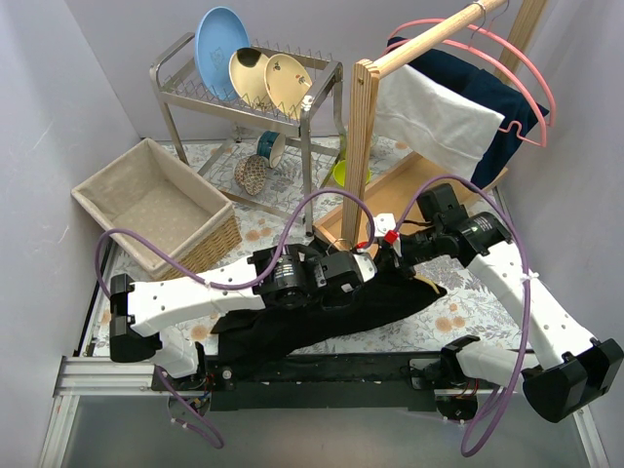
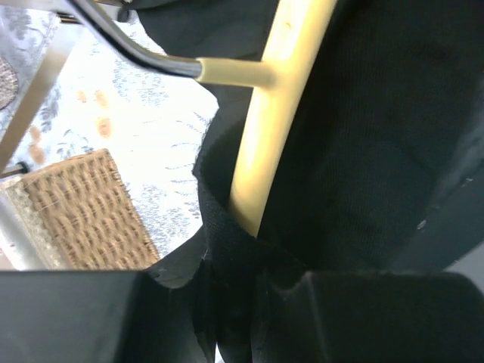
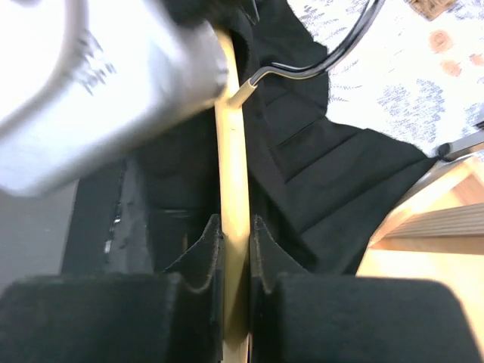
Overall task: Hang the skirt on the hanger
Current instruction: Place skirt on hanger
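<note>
We find the skirt (image 1: 322, 312) on the surface (image 1: 468, 312), lower centre of the top view. The right pincer (image 3: 236, 295) clamps the bar of the hanger (image 3: 233, 189), we judge to steady it. The left pincer (image 2: 242, 295) pinches skirt fabric, apparently to draw it over.

High view from behind looking down, both wrist views close on same hanger (image 2: 276, 113) and skirt (image 2: 378, 151)
</note>
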